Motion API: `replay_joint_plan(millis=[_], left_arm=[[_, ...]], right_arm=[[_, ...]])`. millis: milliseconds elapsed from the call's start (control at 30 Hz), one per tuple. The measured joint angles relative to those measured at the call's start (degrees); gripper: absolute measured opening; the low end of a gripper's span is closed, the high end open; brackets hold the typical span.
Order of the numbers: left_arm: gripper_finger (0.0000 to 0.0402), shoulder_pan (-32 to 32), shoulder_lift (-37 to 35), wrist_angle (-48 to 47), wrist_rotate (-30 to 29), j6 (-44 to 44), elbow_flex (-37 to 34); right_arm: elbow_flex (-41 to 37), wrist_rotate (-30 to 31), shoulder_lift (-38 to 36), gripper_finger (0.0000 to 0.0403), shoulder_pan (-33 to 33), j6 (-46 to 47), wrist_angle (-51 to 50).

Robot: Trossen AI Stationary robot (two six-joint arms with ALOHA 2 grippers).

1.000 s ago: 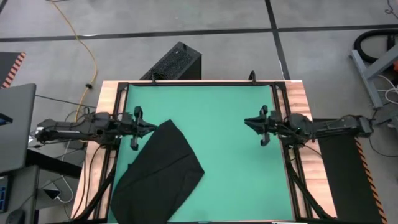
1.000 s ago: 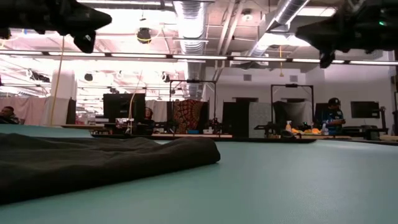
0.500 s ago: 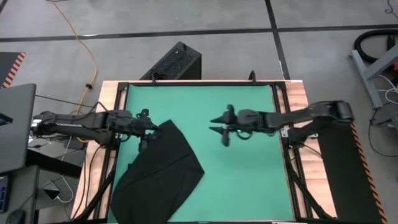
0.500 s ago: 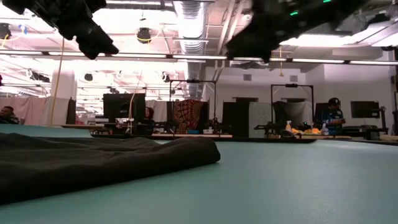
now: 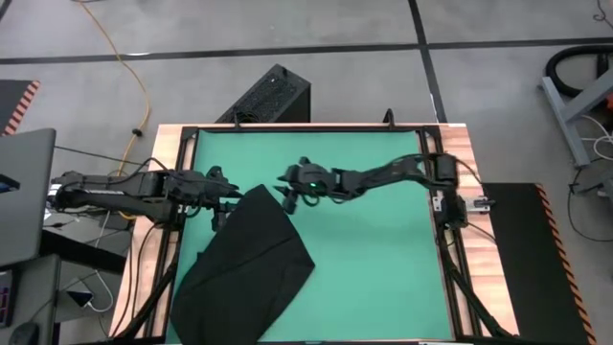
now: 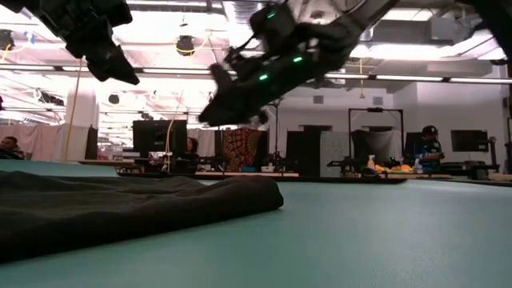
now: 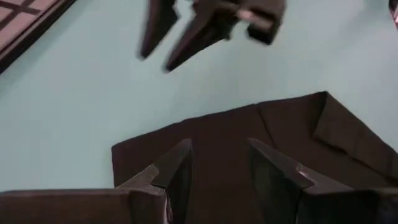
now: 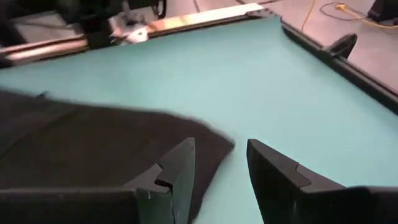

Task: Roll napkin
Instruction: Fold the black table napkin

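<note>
The black napkin lies flat on the green mat at the near left, its far corner pointing toward the middle. My left gripper hovers open just left of that corner, over the cloth. My right gripper hovers open just right of the corner, over the napkin's edge. In the low view both the left gripper and the right gripper hang clear above the napkin.
A rigid black box with vent slots stands on the floor beyond the table's far edge. A grey laptop sits off the left side. The right half of the mat is bare green. People and desks show in the room behind.
My right gripper has swung from the table's right edge across the mat toward the left, coming down near the napkin's far corner. My left gripper has come down a little, over the same corner. The napkin has stayed where it was.
</note>
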Motion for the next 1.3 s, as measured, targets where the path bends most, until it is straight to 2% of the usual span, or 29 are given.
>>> replay_joint_plan(millis=[100,400,567,733,867,1033,1167,1300], left_arm=[[0.0141,0.0,0.0,-0.5,0.0,0.0,0.0],[0.0141,0.0,0.0,-2.0,-0.1,0.0,0.0],[0.0141,0.0,0.0,-2.0,-0.2,0.0,0.0],[0.0141,0.0,0.0,-1.9,-0.2,0.0,0.0],[0.0141,0.0,0.0,-1.9,-0.4,0.0,0.0],[0.0141,0.0,0.0,-1.9,-0.6,0.0,0.0],[0.0141,0.0,0.0,-1.8,-0.6,-0.2,0.0],[0.0141,0.0,0.0,-1.7,-0.6,-1.8,0.0]], right_arm=[[6.7,0.1,5.4,0.0168,-0.9,0.1,-2.1],[23.3,0.1,18.6,0.0166,-2.5,4.1,-17.3],[28.4,2.3,23.0,0.0165,-2.3,4.1,-23.3],[29.4,2.0,24.2,0.0164,-2.3,4.2,-24.3],[29.4,2.2,23.5,0.0124,-2.0,5.0,-26.9],[29.3,2.0,22.4,0.0018,-2.0,5.0,-28.7],[29.2,3.7,20.9,0.0015,-1.6,6.3,-32.2],[29.0,10.9,17.2,0.0006,-0.5,6.8,-40.3]])
